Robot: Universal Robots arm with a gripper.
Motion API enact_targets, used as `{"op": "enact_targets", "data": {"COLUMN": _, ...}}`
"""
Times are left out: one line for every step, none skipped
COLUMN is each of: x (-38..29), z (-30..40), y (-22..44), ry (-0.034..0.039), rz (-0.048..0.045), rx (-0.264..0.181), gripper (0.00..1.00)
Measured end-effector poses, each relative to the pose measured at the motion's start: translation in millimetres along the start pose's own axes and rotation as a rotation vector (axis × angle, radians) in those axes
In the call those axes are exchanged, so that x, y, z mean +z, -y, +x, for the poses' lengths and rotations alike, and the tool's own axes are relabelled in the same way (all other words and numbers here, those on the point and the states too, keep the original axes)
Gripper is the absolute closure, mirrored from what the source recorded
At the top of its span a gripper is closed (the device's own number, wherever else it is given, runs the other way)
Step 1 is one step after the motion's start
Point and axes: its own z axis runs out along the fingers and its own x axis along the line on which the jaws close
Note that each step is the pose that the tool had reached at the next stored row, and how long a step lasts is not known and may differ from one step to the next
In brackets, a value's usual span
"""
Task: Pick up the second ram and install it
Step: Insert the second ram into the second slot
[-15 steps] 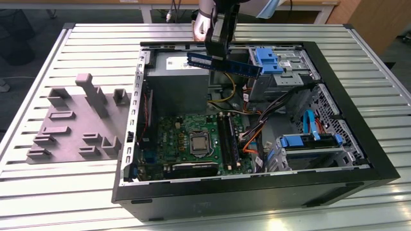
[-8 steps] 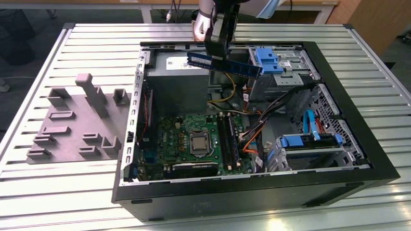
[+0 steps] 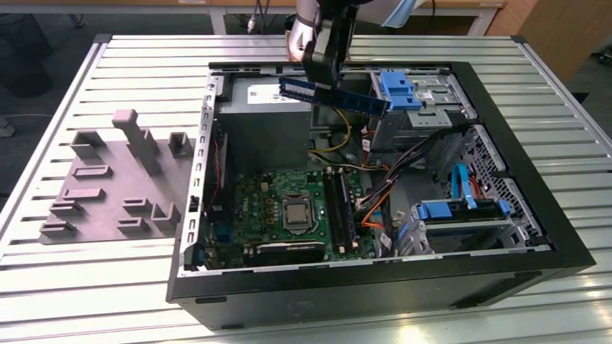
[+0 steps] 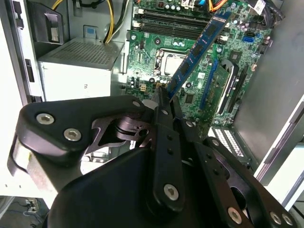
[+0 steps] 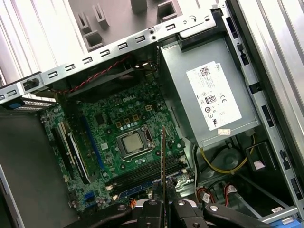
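We see the gripper [image 3: 322, 84] high over the open computer case [image 3: 383, 266]. Its fingers [image 4: 164, 118] are clenched on the ram [image 3: 335, 95] and pinch it near its middle. The ram is up in the air and touches nothing but the fingers.

In the exterior view it hangs over the far part of the case, above the grey power box [image 3: 263, 125] and just beside a blue bracket [image 3: 397, 89]. It lies nearly flat there, and its free ends point toward the exterior view's left and right.

In the second wrist view the ram sticks out from the fingers over the green board [image 4: 152, 52]. In the first wrist view we look at its thin edge, a dark line above the long black slots [image 5: 137, 176].

The green board lies on the floor of the case, well below the ram. The case sits on a ribbed metal tabletop [image 3: 115, 287]. On the exterior view's left, a grey tray [image 3: 105, 179] with small holders rests on the tabletop beside the case.
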Motion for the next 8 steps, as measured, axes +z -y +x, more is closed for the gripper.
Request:
{"op": "enact_targets", "data": {"x": 0.0, "z": 0.0, "y": 0.0, "ry": 0.0001, "rz": -0.0001, "rx": 0.005, "gripper": 0.86}}
{"op": "enact_targets", "data": {"x": 0.0, "z": 0.0, "y": 0.0, "ry": 0.0002, "rz": -0.0001, "rx": 0.010, "gripper": 0.86}}
{"op": "enact_targets", "data": {"x": 0.0, "z": 0.0, "y": 0.0, "ry": 0.0002, "rz": -0.0002, "rx": 0.015, "gripper": 0.86}}
{"op": "enact_targets", "data": {"x": 0.0, "z": 0.0, "y": 0.0, "ry": 0.0003, "rz": -0.0003, "rx": 0.020, "gripper": 0.86}}
{"op": "enact_targets", "data": {"x": 0.1, "z": 0.0, "y": 0.0, "ry": 0.0004, "rz": -0.0003, "rx": 0.025, "gripper": 0.86}}
{"op": "enact_targets", "data": {"x": 0.1, "z": 0.0, "y": 0.0, "ry": 0.0005, "rz": -0.0004, "rx": 0.030, "gripper": 0.86}}
{"op": "enact_targets", "data": {"x": 0.1, "z": 0.0, "y": 0.0, "ry": 0.0006, "rz": -0.0005, "rx": 0.035, "gripper": 0.86}}
{"op": "enact_targets", "data": {"x": 0.1, "z": 0.0, "y": 0.0, "ry": 0.0007, "rz": -0.0005, "rx": 0.040, "gripper": 0.86}}
